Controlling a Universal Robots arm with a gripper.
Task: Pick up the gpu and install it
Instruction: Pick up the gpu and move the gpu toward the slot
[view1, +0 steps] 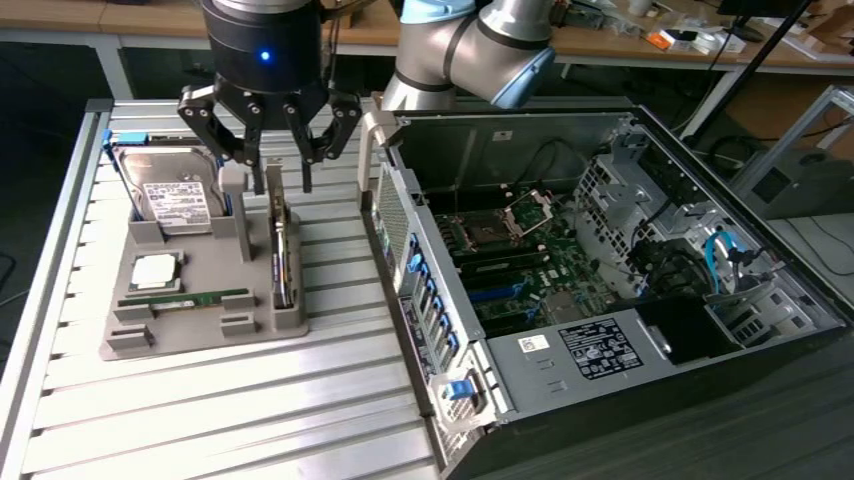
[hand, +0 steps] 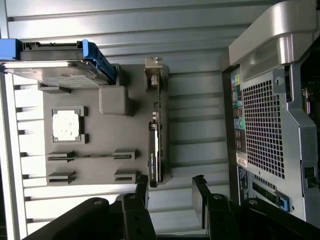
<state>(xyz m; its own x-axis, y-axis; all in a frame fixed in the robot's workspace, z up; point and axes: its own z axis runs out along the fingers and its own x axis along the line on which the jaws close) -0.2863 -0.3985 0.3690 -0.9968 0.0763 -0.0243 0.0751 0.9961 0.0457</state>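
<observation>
Surface: you have a slatted metal table under everything, and wooden workbenches stand behind it.
Pincer: the pincer hangs at the near end of the arm with its fingers spread wide. It is released and grasps nothing.
Graphics card: the graphics card stands on its long edge in a slot of the grey holder, directly under the pincer.
Wrist view: you see the graphics card running in line with the gap of the pincer, closer to one finger than to the other. If that finger touches the card, I cannot tell.
Holder: the grey holder lies flat on the table, below the pincer.
Hard drive: the silver hard drive with blue rails leans in the holder just beside the pincer, on the exterior view's left.
Chip: a square processor chip lies flat in the holder, below the pincer and in front of the hard drive.
Memory stick: a long green memory stick lies next to the chip.
Computer case: the open computer case lies on its side next to the pincer, on the exterior view's right, with the board inside showing.
</observation>
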